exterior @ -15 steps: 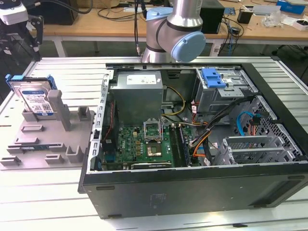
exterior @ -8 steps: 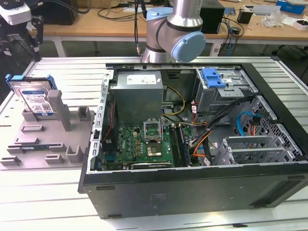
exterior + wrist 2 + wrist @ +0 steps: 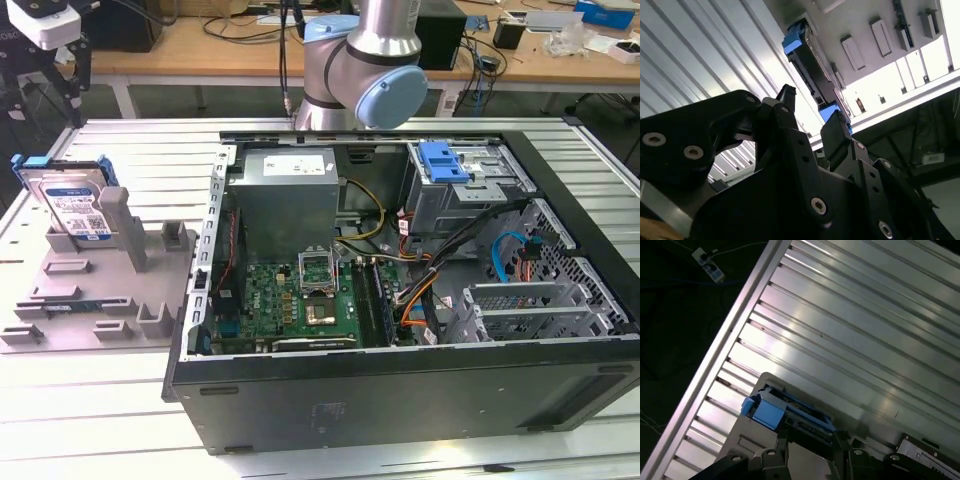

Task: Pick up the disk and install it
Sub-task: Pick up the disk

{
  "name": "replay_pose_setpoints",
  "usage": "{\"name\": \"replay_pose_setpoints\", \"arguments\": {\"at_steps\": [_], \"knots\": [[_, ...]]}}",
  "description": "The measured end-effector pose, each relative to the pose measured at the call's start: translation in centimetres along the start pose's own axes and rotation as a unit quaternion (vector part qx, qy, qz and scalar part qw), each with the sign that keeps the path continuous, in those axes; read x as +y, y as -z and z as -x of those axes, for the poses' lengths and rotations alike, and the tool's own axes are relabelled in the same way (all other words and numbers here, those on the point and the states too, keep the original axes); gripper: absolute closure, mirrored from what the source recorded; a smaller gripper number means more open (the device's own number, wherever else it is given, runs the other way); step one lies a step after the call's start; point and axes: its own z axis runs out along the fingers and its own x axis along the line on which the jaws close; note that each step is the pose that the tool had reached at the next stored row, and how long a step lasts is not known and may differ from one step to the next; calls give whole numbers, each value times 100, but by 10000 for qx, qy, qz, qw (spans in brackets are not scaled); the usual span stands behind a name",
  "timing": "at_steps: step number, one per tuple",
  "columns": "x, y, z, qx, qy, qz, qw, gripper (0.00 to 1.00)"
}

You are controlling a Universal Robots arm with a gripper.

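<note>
A slatted metal table [image 3: 120, 440] carries everything. On it, toward the exterior view's right, a black computer case [image 3: 400, 400] lies on its side with the panel off, showing a green circuit board [image 3: 290, 300], a grey power supply box [image 3: 285, 195] and a metal drive cage [image 3: 470, 195] with a blue latch [image 3: 443, 160] on top. The robot arm [image 3: 365, 60] rises behind the case. At the exterior view's left, right beside the case, sits a grey moulded holder [image 3: 90, 300] with posts and slots. The disk [image 3: 72, 205] stands tilted in this holder, its labelled face leaning back against a grey post and its blue frame showing along the top edge. The gripper [image 3: 810, 112] hangs above the disk without touching it. In the second wrist view its two black fingers [image 3: 786, 97] stand apart with nothing between them, and the disk is seen edge-on beyond the gap, blue corners at both ends. In the first wrist view one blue corner of the disk's frame shows just past the gripper body, over the table slats, and a white power strip [image 3: 710, 265] lies on the dark floor beyond the table edge.
</note>
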Motion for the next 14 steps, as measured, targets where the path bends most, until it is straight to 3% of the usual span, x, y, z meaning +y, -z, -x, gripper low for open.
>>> {"name": "replay_pose_setpoints", "arguments": {"at_steps": [4,7,11,14], "knots": [[0,-2,0,38,487,-29,9988,52],[0,-3,0,66,826,-52,9966,52],[0,-4,0,112,1320,-92,9911,52],[0,-5,0,156,1774,-131,9839,52]]}}
